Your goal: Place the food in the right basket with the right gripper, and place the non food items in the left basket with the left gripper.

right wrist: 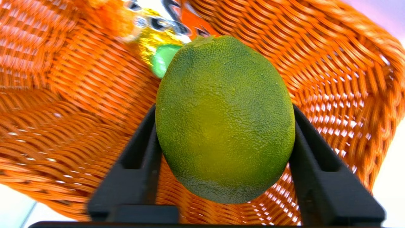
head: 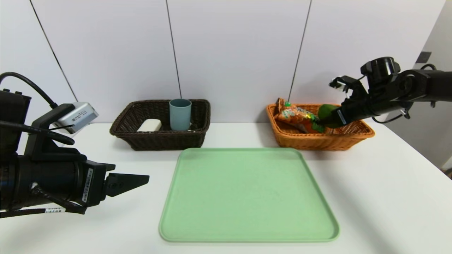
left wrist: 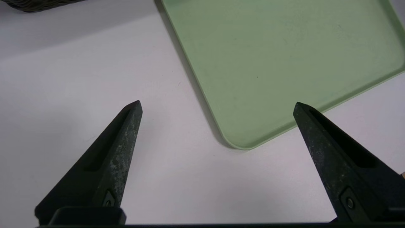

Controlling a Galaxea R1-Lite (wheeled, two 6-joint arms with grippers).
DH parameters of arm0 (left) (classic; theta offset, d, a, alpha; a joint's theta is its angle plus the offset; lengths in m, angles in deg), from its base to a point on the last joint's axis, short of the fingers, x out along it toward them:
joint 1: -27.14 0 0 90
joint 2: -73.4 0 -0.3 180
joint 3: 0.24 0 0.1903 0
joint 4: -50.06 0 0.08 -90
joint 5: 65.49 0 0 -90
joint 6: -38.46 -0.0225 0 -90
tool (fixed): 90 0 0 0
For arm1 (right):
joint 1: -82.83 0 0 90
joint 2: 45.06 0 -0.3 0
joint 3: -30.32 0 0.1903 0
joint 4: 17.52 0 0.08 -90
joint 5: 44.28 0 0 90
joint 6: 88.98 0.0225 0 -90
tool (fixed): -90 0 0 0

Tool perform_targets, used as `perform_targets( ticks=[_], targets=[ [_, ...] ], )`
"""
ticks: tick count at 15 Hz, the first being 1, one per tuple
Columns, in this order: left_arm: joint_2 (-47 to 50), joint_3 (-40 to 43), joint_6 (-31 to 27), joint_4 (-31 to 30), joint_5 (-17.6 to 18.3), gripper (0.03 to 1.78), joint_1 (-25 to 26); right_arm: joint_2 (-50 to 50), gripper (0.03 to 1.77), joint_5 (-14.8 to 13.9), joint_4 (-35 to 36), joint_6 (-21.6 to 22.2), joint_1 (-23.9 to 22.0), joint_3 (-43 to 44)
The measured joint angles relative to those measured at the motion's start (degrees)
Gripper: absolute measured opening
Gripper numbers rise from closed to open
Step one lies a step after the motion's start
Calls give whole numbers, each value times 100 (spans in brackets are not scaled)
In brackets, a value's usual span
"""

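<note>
- You have the green citrus fruit (right wrist: 224,120) between the two black fingers (right wrist: 139,158) of the right gripper (head: 326,120); both fingers touch its sides in the right wrist view, so the jaws are grasping the fruit.
- The fruit hangs inside the light orange wicker basket (head: 356,135), above its woven floor, toward the basket's right half.
- Just beside the fruit, the orange snack bag (head: 295,118) leans against the basket's left wall, its green label (right wrist: 163,58) toward the fruit.
- That basket stands at the table's (head: 388,183) far edge, right of the green tray (head: 247,197).
- The dark brown wicker basket (head: 141,139) stands at the far edge on the left, holding the white soap-like block (head: 149,125) and the upright blue-grey cup (head: 180,113).
- Your left gripper (left wrist: 218,107) hovers near the table's front left, by the tray's corner, jaws spread wide and holding nothing.
</note>
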Motion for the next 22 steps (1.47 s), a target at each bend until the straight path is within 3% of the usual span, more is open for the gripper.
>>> perform_targets(
  ticks=[4,9,12,17,19,22],
  targets=[
    [4,6,5,0,6,169,0,13,139,6,-16,-4,-77,-20],
    [54,-13,-5,-5,0,169,0,358,154,63,-157,-1,-113,-7],
    [124,-66,22,-236,-121,169,6,817,160,72,-584,276,-69,-11],
    [185,-346,27,-336,-1147,169,13,1971,165,41,-1855,1378,177,-323],
    [221,-363,41,-339,-1584,169,16,2544,166,-13,-2011,1657,215,-830],
    [312,-346,48,-325,-2391,169,17,3613,168,-336,-2004,1992,228,-1814]
  ],
)
